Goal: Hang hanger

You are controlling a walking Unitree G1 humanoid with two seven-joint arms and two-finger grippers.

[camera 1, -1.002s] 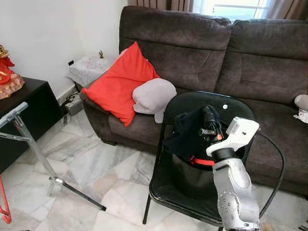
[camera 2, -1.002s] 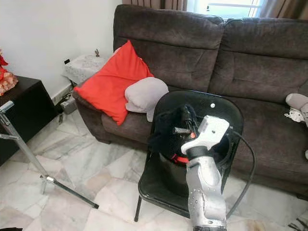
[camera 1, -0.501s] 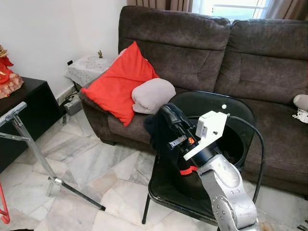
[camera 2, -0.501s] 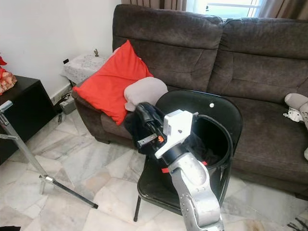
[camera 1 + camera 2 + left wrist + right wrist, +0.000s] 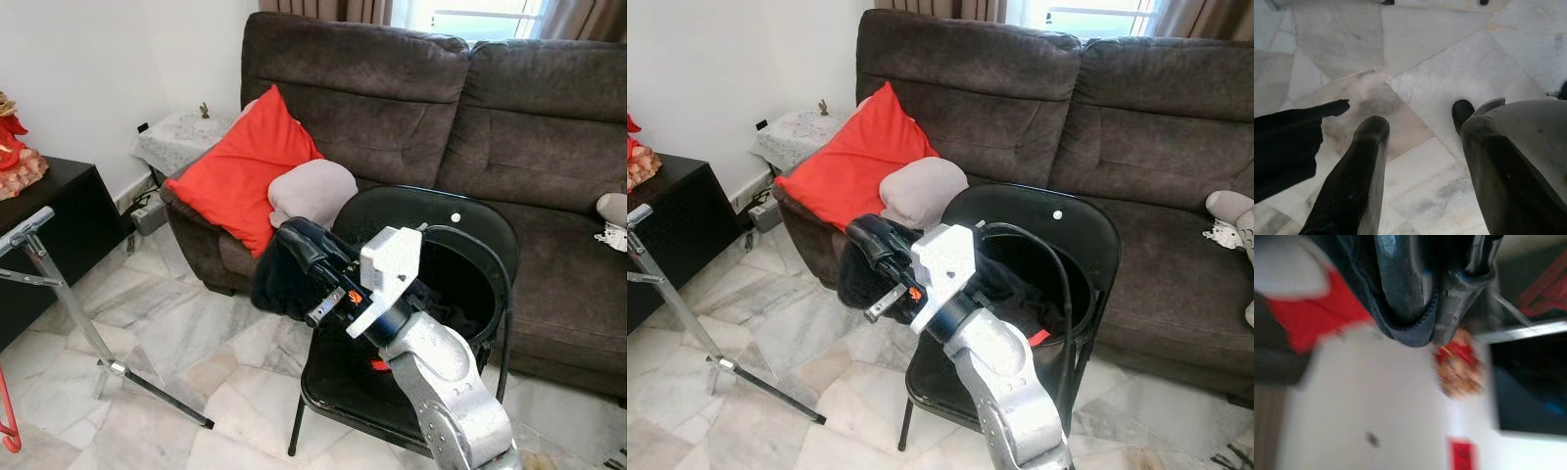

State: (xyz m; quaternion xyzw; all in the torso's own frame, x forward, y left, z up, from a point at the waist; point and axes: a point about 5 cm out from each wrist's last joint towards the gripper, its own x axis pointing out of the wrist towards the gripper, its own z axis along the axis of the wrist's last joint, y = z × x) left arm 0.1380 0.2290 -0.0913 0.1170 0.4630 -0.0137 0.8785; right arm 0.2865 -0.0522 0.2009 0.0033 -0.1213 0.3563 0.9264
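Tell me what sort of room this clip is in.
Most likely a home living room: a dark brown sofa with a red cushion, marble-tile floor, and a black folding chair in front.

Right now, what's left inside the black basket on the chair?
Dark clothing trails from the black basket toward the right gripper, which grips a bunched garment. The basket's bottom is hidden.

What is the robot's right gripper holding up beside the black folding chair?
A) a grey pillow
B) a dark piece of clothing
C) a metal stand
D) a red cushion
B: the right gripper is shut on a dark piece of clothing, lifted just left of the black folding chair.
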